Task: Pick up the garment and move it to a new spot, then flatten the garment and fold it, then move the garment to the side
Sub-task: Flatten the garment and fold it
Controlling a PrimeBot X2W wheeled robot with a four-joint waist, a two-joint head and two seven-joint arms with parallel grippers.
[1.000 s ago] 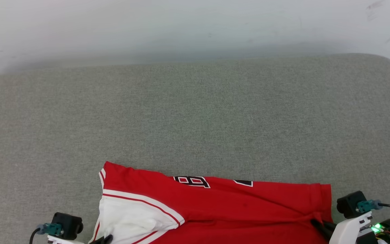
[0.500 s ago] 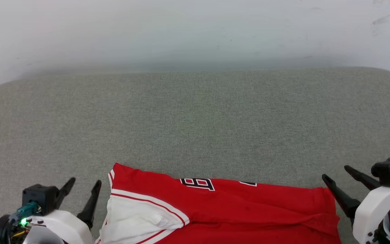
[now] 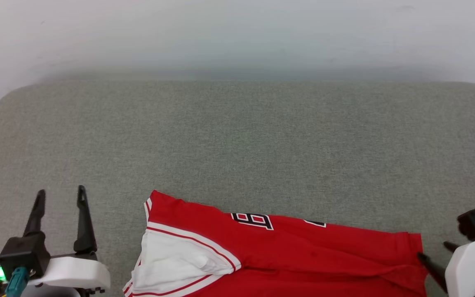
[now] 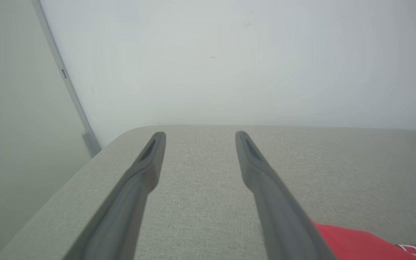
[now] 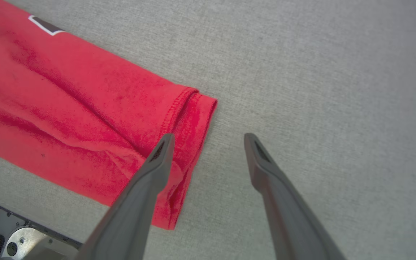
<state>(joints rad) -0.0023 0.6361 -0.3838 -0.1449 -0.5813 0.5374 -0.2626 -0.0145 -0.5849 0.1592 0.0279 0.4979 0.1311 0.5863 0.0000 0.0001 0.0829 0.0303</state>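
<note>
The garment (image 3: 295, 251) lies flat along the near edge of the grey padded surface (image 3: 237, 144): red cloth with a white sleeve (image 3: 171, 264) and striped trim at its left end, and black letter tops on its far edge. My left gripper (image 3: 60, 192) stands open to its left, apart from it, with nothing between the fingers. In the left wrist view that gripper (image 4: 199, 134) points over bare padding, with a red corner of the garment (image 4: 356, 243) beside it. My right gripper (image 3: 432, 250) is open at the garment's right hem; in the right wrist view one of its fingers (image 5: 157, 162) hovers over the hem corner (image 5: 190, 119).
A white wall (image 3: 237, 33) rises right behind the padded surface. The surface has rounded far corners and drops off at the left (image 4: 67, 187). Bare grey padding stretches beyond the garment. Part of my base (image 5: 9, 238) shows below the near edge.
Both grippers were shut on the garment's near corners and have opened and let go. The left one has moved out to the left, the right one to the hem's right. The camera has shifted.
</note>
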